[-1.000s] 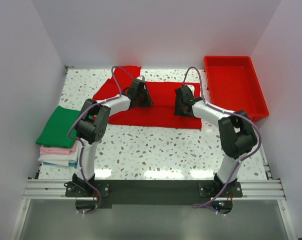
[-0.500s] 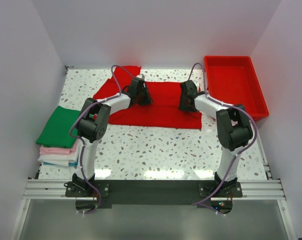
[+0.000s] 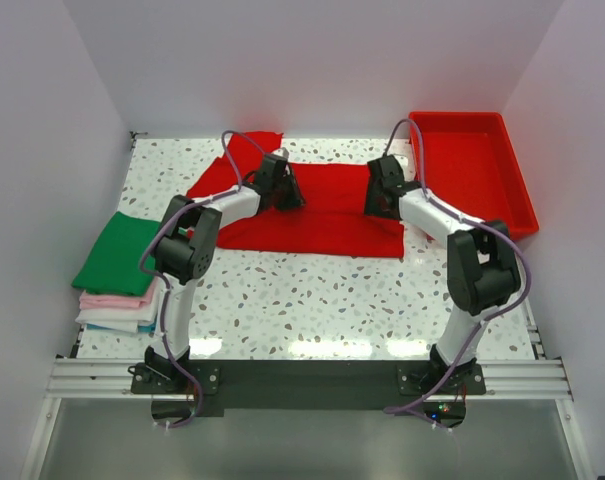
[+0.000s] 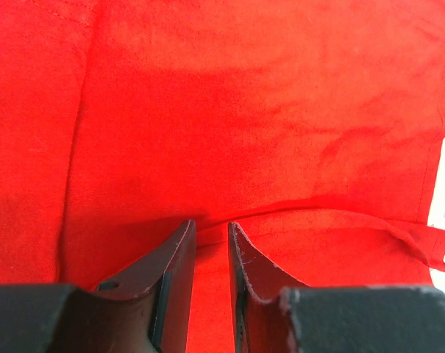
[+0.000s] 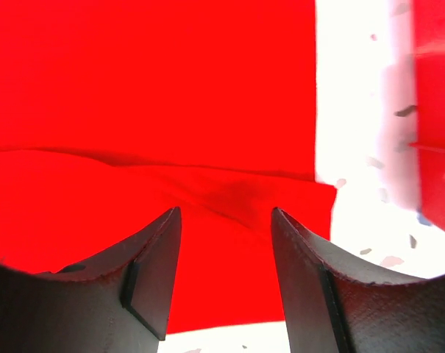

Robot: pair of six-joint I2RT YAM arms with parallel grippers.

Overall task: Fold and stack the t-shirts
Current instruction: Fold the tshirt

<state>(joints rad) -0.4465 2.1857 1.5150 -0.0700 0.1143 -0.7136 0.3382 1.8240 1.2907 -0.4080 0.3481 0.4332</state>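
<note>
- Top external: set high behind the near edge, looking down over the whole speckled white table point(image 3: 312, 300).
- Left wrist: very close, facing the bright red cloth t-shirt point(image 4: 244, 132).
- Right wrist: equally close; all three views share that shirt.

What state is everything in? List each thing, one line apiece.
red t-shirt: lying on the table, partly folded
shirt pile: folded, stacked, green t-shirt on top
red tray: empty
left gripper: jaws narrowly apart over the red t-shirt, grip unclear
right gripper: open, over the red t-shirt's edge
</note>
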